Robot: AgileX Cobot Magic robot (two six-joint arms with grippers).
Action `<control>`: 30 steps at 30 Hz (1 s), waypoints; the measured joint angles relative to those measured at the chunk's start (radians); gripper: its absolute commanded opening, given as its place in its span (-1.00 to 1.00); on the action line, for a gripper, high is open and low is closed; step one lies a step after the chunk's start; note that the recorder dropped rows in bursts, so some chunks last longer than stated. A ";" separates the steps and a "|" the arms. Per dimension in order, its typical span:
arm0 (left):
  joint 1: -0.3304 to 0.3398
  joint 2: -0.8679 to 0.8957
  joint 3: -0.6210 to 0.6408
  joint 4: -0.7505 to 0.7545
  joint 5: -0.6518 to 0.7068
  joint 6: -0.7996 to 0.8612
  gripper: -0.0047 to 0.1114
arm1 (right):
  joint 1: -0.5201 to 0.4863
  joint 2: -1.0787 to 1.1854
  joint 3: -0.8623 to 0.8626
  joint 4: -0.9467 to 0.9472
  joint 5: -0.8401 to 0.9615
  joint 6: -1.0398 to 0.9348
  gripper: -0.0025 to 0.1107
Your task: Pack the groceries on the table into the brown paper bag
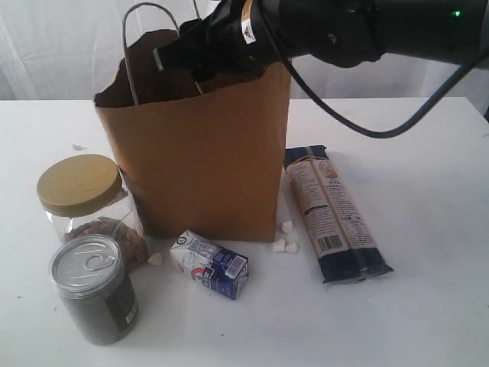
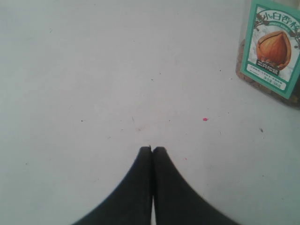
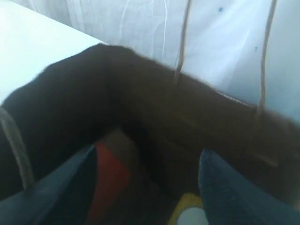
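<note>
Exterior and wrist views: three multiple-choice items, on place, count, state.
1. Seen from the exterior view, the long dark-blue noodle packet lies where, relative to the tall kraft-brown paper bag? A) left B) right C) inside
2. Groceries on the white tabletop outside the bag? A) two B) six C) four
3. Fingers of the left gripper? A) shut, empty B) wide apart C) gripping a bottle
1B, it lies flat right of the bag; 2C, gold-lidded clear jar, silver pull-tab dark jar, small white-blue carton, packet; 3A, they meet over bare tabletop.
</note>
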 measured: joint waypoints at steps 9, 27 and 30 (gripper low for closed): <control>0.000 0.000 0.000 0.000 0.000 0.000 -0.92 | 0.000 0.000 -0.002 0.000 0.026 0.000 0.10; 0.000 0.000 0.000 0.000 0.000 0.000 -0.92 | 0.000 -0.172 -0.002 -0.088 0.260 -0.016 0.10; 0.000 0.000 0.000 0.000 0.000 0.000 -0.92 | 0.000 -0.199 -0.002 -0.098 0.350 -0.055 0.10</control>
